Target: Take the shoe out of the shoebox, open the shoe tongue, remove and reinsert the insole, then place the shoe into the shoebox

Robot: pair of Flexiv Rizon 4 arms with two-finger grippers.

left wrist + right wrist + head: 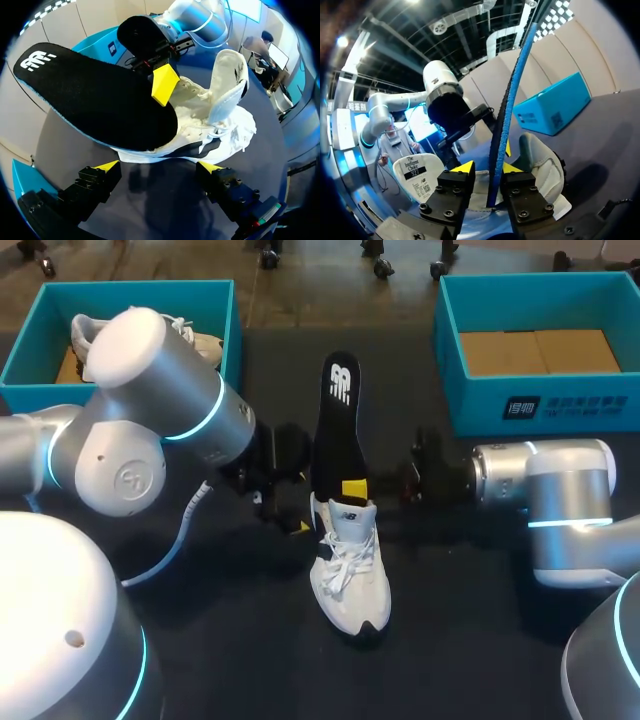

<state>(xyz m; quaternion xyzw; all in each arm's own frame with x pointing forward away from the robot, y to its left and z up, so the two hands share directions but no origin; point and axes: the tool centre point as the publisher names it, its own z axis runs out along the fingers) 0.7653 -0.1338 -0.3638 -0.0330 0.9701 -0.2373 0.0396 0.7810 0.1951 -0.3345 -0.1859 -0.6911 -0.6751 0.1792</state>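
1. Head view has the white shoe [350, 575] on the dark worktop between the two arms, outside both boxes, with its toe toward the robot.
2. The black insole [338, 430] rises from the shoe's mouth. Its long axis runs straight away from the robot, in line with the shoe, and its far end is up off the worktop.
3. The right claw [356, 488] comes in from the side and is part open around the insole close to the lower end, one yellow tip on the upper face. In the right wrist view the insole stands edge-on between its fingers.
4. The left claw [159, 169] is released. It is low on the shoe's other side, with the sole just ahead of its spread tips.
5. The tongue [227, 87] is pulled upright, so the mouth is open.
6. As I judge it, the coming move turns on that shared axis, since drawing out or feeding in must follow the shoe's length. The left claw is the one placed to steady the shoe.
7. The empty shoebox [470, 390] is at the far right, nearer the right arm.
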